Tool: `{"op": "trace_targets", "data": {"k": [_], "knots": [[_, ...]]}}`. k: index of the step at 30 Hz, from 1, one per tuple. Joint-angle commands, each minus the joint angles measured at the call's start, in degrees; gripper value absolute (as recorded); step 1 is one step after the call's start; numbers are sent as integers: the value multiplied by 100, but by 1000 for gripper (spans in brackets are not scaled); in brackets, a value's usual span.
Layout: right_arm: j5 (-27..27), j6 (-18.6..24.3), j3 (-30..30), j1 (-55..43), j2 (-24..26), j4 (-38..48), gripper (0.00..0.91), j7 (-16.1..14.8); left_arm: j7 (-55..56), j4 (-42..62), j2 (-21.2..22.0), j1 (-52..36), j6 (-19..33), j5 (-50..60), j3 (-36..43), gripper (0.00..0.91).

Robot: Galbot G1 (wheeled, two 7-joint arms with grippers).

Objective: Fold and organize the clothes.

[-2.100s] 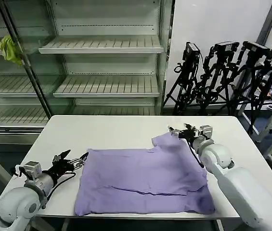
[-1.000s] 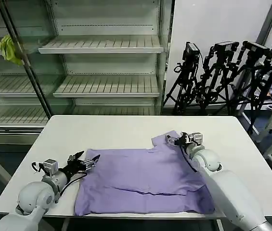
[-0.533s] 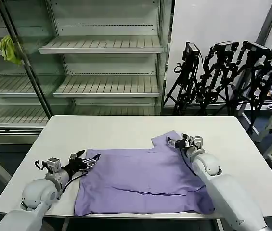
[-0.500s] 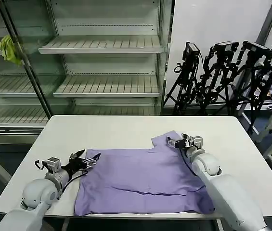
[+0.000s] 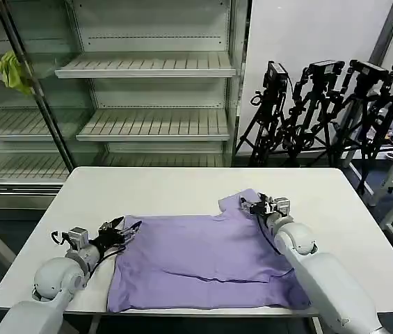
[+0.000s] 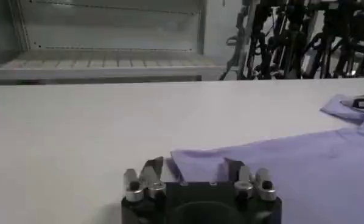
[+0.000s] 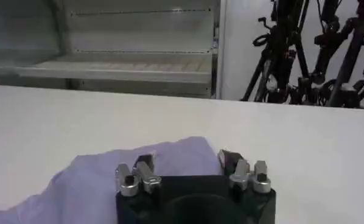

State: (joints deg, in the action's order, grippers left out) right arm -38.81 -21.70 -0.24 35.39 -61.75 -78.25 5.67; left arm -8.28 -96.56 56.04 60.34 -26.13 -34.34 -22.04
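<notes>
Lavender T-shirt [image 5: 203,261] lies spread on the white table [image 5: 168,188] in the head view, one garment between two grippers; shelving [image 5: 147,97] and tripods [image 5: 335,104] stand beyond the table. Left gripper [image 5: 128,230], fingers spread, has crept onto the shirt's corner. Left wrist view: fingers [image 6: 153,168] straddle the hem. Right wrist view: right gripper [image 7: 190,162], unclenched, straddles the sleeve.

one lavender T-shirt [image 5: 206,261] (spread flat), one table [image 5: 161,188], two grippers, left gripper [image 5: 123,230], right gripper [image 5: 250,206]
</notes>
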Motion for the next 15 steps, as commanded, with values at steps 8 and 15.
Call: {"op": "trace_targets", "data": {"k": [8,15], "knots": [[4,16,-23,-122,17,17,393,2,-3,2,-23,22,-2,43,-39,363],[-4,27,-27,-120,40,-29,282,5,-4,-41,-37,69,-3,70,-86,272]]}}
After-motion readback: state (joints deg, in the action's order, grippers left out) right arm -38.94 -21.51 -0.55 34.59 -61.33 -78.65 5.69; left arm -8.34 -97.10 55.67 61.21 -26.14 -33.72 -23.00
